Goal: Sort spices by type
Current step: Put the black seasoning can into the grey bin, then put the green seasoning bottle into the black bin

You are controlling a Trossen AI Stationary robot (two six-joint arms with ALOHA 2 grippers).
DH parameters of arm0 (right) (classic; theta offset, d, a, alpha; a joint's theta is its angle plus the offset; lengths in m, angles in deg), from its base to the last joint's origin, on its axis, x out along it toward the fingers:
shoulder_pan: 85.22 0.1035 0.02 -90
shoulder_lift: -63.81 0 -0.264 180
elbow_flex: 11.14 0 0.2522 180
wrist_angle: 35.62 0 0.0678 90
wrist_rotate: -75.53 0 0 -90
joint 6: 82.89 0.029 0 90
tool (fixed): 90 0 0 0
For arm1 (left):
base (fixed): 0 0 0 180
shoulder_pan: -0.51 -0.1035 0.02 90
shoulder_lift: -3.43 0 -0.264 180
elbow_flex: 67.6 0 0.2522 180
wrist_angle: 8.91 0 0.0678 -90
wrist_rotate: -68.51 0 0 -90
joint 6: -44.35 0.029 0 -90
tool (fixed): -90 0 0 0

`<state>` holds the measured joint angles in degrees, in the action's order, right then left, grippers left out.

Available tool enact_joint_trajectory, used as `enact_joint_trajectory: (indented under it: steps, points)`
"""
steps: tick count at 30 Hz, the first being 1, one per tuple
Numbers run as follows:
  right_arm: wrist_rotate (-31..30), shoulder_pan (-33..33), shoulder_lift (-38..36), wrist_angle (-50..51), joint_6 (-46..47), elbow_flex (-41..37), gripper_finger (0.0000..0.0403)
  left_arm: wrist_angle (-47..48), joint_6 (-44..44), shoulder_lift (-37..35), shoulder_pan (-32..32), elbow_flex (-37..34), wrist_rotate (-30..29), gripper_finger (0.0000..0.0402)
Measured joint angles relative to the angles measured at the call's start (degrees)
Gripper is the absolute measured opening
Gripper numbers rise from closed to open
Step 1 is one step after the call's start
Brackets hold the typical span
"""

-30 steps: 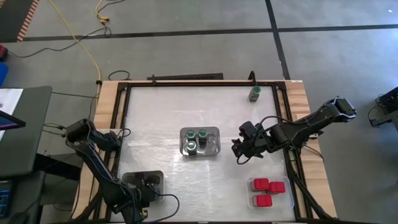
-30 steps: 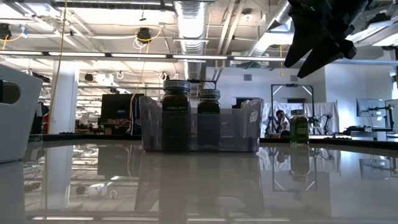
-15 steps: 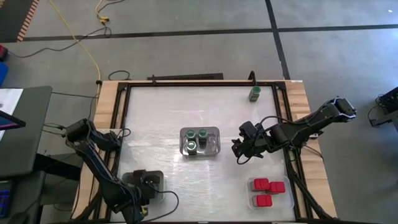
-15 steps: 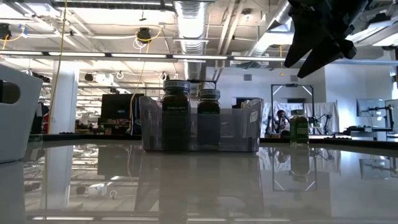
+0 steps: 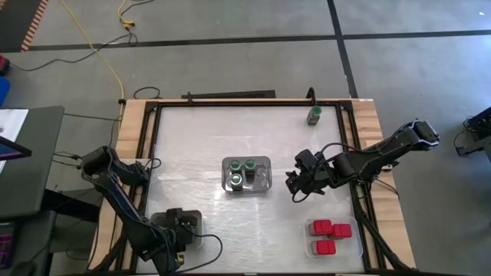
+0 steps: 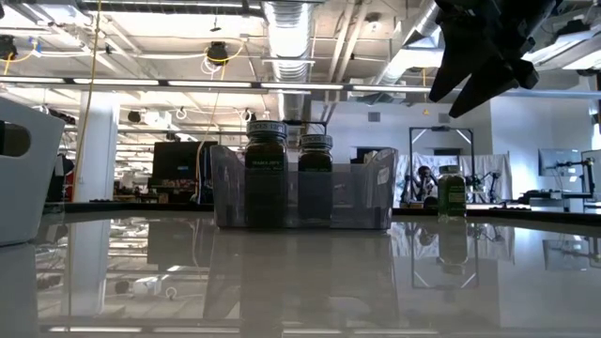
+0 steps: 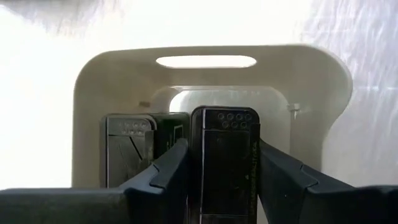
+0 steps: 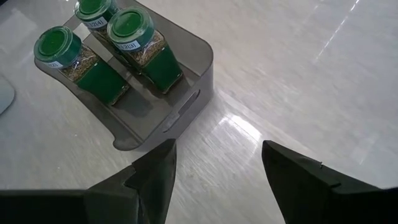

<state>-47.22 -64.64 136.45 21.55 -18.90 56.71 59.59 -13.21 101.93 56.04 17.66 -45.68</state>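
In the left wrist view a dark rectangular spice box [image 7: 224,155] stands between the fingers of my left gripper [image 7: 222,148], inside a white tray [image 7: 205,81] at the table's near left [image 5: 178,224]. A second dark box [image 7: 127,155] stands beside it. At the table's middle, three green-lidded jars [image 8: 134,46] stand in a clear tray [image 5: 247,175]. To the right of that tray my right gripper [image 5: 295,186] hangs open above the bare table. Another green-lidded jar [image 5: 314,115] stands alone at the far right. My left gripper pinches the dark box by its two opposite broad sides [image 7: 198,180], one finger on each. The fingers come steeply from above, slanting down into the white tray. The box is upright; the fingers hide its lower end, so whether it rests on the tray floor cannot be told.
Several red-topped boxes [image 5: 330,230] lie in a clear tray [image 5: 351,244] at the near right. A dark frame [image 5: 230,103] runs round the white table top. Bare table lies between the middle tray and the near edge.
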Motion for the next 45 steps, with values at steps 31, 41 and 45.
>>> enact_joint_trajectory:
  steps: [31, 41, 45]
  points:
    - [0.0, 0.0, 0.0, -0.21, -0.2, 0.0, 0.0264, 1.43, 1.49, -10.88, -0.12, 0.0, 0.4, 0.0238]
    - [0.0, 0.01, 0.0, -0.28, 0.02, 0.0, 0.0264, 3.78, 27.03, -20.96, -5.82, 0.02, -12.54, 0.0238]
    - [0.0, 0.0, 0.0, -1.13, 0.02, 0.0, 0.0264, 4.2, 31.04, -22.97, -12.69, 0.01, -15.39, 0.0238]
